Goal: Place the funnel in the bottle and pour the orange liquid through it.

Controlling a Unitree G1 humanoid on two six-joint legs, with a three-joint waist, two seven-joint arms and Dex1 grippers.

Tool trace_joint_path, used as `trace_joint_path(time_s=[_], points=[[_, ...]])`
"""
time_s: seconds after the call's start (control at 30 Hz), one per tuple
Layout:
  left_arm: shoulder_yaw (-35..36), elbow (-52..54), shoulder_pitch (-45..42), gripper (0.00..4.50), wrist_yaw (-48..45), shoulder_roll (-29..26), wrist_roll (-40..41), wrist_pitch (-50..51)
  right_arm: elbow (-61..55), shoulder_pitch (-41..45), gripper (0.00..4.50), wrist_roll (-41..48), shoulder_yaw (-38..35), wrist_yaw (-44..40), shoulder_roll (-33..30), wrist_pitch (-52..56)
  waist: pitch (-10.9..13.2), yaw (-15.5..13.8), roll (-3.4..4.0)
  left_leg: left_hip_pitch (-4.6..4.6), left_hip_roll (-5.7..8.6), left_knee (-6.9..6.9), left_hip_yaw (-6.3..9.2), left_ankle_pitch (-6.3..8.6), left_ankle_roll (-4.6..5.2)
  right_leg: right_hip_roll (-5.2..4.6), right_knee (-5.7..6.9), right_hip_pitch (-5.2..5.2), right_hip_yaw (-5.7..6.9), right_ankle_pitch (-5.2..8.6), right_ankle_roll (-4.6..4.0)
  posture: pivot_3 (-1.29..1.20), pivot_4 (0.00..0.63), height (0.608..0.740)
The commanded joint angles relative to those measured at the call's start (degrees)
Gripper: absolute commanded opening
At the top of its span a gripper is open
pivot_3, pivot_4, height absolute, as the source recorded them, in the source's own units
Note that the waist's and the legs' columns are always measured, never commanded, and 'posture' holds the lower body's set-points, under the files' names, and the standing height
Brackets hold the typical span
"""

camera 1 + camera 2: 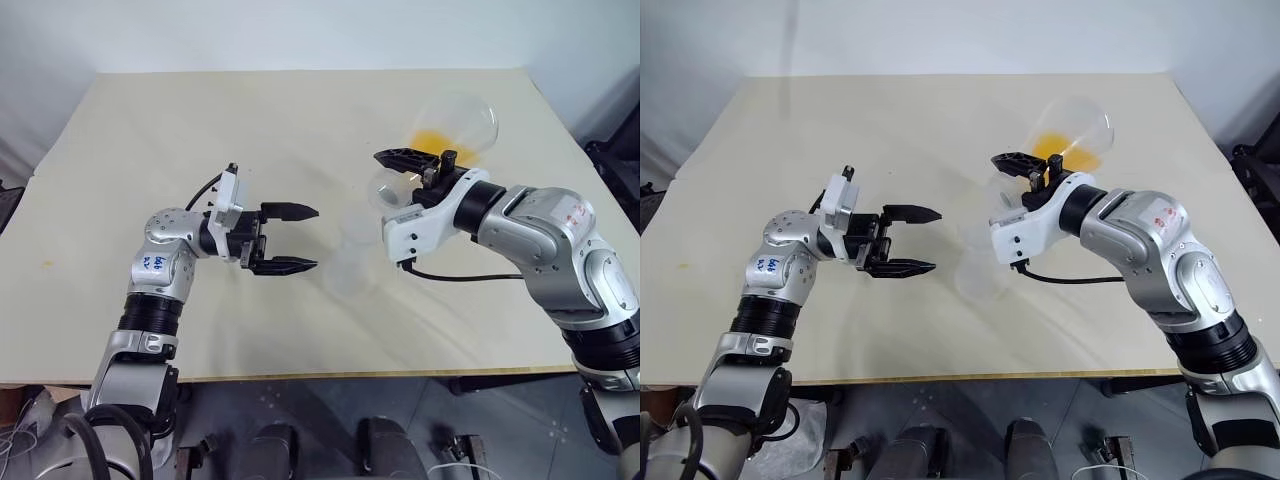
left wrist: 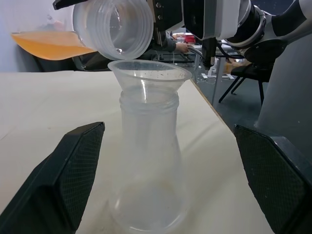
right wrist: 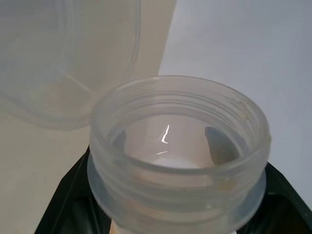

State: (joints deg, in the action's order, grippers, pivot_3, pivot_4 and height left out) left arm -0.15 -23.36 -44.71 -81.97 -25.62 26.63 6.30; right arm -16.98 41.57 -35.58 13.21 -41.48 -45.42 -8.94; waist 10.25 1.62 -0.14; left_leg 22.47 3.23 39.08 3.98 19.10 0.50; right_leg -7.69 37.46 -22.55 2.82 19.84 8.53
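Note:
The bottle (image 1: 350, 265), a small clear flask, stands upright on the table with the clear funnel (image 1: 355, 222) seated in its neck. My left gripper (image 1: 314, 238) is open just to the left of the bottle, fingers level and apart from it. In the left wrist view the bottle (image 2: 148, 165) and funnel (image 2: 148, 74) stand ahead between the two black fingers (image 2: 73, 170). My right gripper (image 1: 400, 172) is shut on the neck of the larger flask (image 1: 455, 125), tilted with its mouth (image 2: 119, 24) just over the funnel. The orange liquid (image 1: 438, 138) pools in the flask's body.
The beige table (image 1: 200, 130) spreads wide behind and to the left of the bottle. A black cable (image 1: 450, 276) loops under my right wrist. The front edge (image 1: 330, 376) runs close below both arms. Dark chairs (image 2: 248, 73) stand beyond the table.

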Motion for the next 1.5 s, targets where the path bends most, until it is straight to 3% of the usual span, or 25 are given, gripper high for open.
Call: trace_joint_path(time_s=[0.03, 1.5], points=[[0.5, 0.9, -1.3, 4.5, 0.0, -0.1, 0.0, -0.5, -0.6, 1.5, 2.47, -0.9, -1.4, 1.4, 0.0, -1.3, 0.0, 0.0, 0.0, 0.0, 0.0, 0.0, 0.0, 0.0, 0.0, 0.0, 0.0, 0.0, 0.0, 0.0, 0.0, 0.0, 0.15, 0.74], [0.4, 0.0, -1.8, 4.5, -0.1, 0.5, -0.3, -1.0, 1.4, 3.5, 2.47, -3.3, -1.4, 1.5, 0.7, -7.1, 0.0, 0.0, 0.0, 0.0, 0.0, 0.01, 0.01, 0.0, 0.0, -0.01, 0.04, 0.0, 0.0, 0.0, 0.0, 0.0, 0.15, 0.74]])
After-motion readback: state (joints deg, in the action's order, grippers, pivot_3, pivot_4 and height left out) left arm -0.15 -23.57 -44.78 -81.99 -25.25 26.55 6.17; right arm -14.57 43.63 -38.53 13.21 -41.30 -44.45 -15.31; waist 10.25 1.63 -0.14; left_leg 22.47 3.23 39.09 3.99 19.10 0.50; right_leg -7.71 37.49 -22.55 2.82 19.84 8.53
